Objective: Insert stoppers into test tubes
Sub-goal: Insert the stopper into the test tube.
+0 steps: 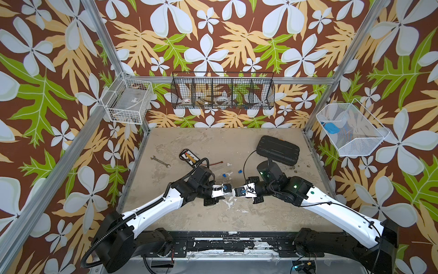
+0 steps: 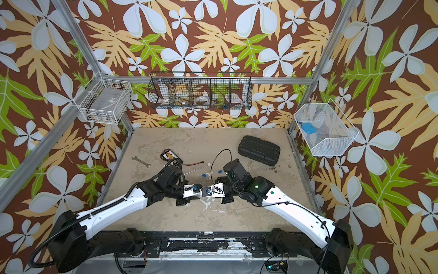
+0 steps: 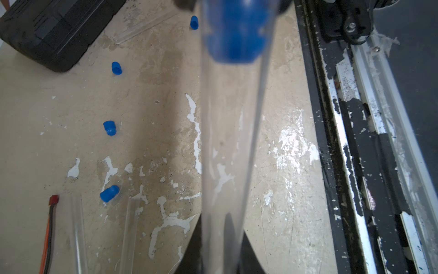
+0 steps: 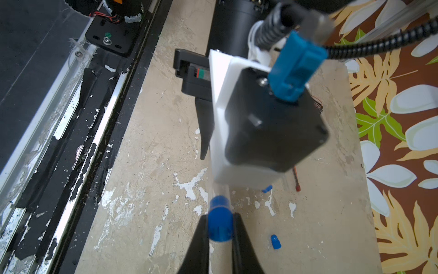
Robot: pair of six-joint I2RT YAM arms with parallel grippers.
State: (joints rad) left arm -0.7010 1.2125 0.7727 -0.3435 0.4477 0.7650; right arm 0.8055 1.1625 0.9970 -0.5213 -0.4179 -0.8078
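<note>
Left gripper (image 3: 222,258): jaws closed on one clear test tube (image 3: 227,147), which is held off the bench (image 1: 237,213) above its middle, somewhat nearer the front edge, and pointed at the right gripper (image 4: 220,215). Right gripper: jaws closed on a blue stopper (image 4: 220,230), whose free end is met by the tube mouth; how deep it sits cannot be told, that end being blurred in the left wrist view. Loose stoppers (image 3: 109,128): four are seen lying on the bench just beyond the grippers, apart from one another. Spare test tubes (image 3: 77,227): laid flat near the loose stoppers, beside a red-tipped cable (image 3: 48,232). Wrench (image 1: 160,161): flat, near the left edge. Black case (image 1: 278,150): toward the far right corner, well apart from the grippers. Front rail (image 3: 343,166): black, chipped, run along the front edge. Bare bench is shown between the grippers and the front edge, and along the far edge; both grippers are kept well apart from every edge.
</note>
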